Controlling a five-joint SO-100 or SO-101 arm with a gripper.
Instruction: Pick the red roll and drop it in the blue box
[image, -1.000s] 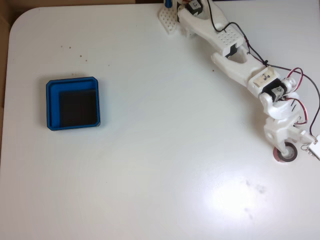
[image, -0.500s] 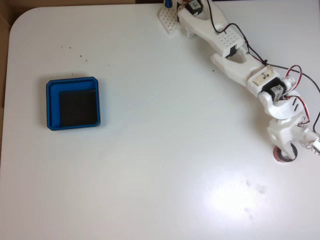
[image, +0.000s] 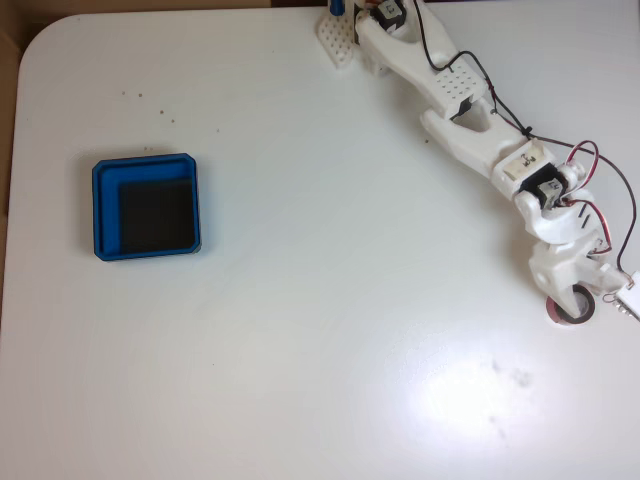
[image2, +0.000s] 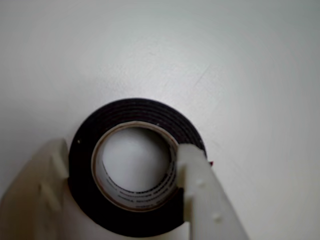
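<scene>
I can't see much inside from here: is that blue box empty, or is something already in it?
Empty. In the fixed view the blue box shows only its bare dark floor; the red roll lies far off at the gripper.

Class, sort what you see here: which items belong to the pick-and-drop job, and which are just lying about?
Belongs to the job:
- red roll
- blue box
- end effector

Just lying about:
- white table
- small dark specks on the table
</scene>
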